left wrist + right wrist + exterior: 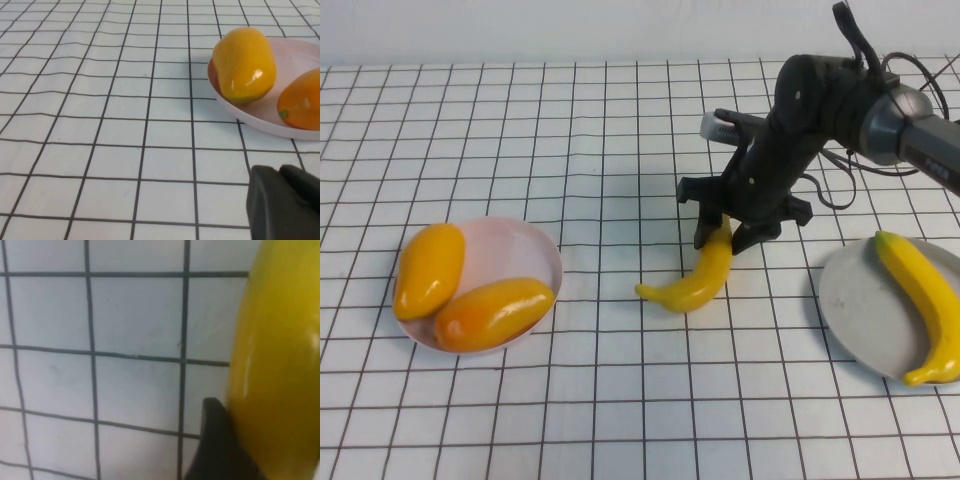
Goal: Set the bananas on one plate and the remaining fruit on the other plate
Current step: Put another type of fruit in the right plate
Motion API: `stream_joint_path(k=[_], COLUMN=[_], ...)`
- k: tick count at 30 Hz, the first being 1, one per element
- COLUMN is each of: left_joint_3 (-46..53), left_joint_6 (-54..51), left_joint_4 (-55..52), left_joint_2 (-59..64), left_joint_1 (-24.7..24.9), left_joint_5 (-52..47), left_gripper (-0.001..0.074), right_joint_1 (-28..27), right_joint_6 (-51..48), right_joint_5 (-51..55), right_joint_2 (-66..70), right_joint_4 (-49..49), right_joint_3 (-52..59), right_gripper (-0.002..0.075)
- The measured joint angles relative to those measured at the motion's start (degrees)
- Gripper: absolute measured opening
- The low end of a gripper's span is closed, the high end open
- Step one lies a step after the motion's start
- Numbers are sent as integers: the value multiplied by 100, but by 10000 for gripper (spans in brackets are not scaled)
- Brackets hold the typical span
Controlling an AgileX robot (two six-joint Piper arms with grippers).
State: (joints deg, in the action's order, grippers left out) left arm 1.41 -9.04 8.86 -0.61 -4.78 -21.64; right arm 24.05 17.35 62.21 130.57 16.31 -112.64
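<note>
One banana (pixel 695 280) lies curved on the checked cloth at mid-table. My right gripper (pixel 725 238) stands over its upper end with a finger on each side, closing on it. In the right wrist view one dark finger (pixel 215 445) presses against the banana's yellow side (pixel 275 365). The second banana (pixel 925 305) lies on the grey plate (pixel 855 300) at the right. Two orange-yellow fruits (pixel 428 270) (pixel 492 312) lie on the pink plate (pixel 525 245) at the left. My left gripper (pixel 285 200) is shut and empty, raised beside the pink plate (pixel 295 55) and its fruits (pixel 245 65) (pixel 302 100); it is outside the high view.
A white cloth with a black grid (pixel 570 150) covers the whole table. The right arm and its cables (pixel 880 110) reach in from the far right.
</note>
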Motion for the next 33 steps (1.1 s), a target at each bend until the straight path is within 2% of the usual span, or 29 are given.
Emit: stream_joint_path(k=[7,13,16,21,25,29,33], left_joint_3=[0,0,0,0,0,0,0], left_joint_6=[0,0,0,0,0,0,0], left_joint_4=[0,0,0,0,0,0,0], left_joint_2=[0,0,0,0,0,0,0], left_joint_1=[0,0,0,0,0,0,0], left_joint_5=[0,0,0,0,0,0,0], left_gripper=[-1,-1,-1,-1,-1,-1,-1], right_joint_1=[0,0,0,-3,-187,-483,-779], right_joint_6=[-172,-1005,-1323,-1522,-1511,-1488,-1488], right_joint_5=[201,721,771,779,805,717,427], right_joint_2=[204,148,-273,-1331,-2022,-2400,-2413], right_joint_4=[-3,-123,-293,-1084,-1802,-1937,-1976], right_joint_3=[-223,-965,-957,39,1487,2545,3072], right_gripper=[321,322,322,321,322,322,321])
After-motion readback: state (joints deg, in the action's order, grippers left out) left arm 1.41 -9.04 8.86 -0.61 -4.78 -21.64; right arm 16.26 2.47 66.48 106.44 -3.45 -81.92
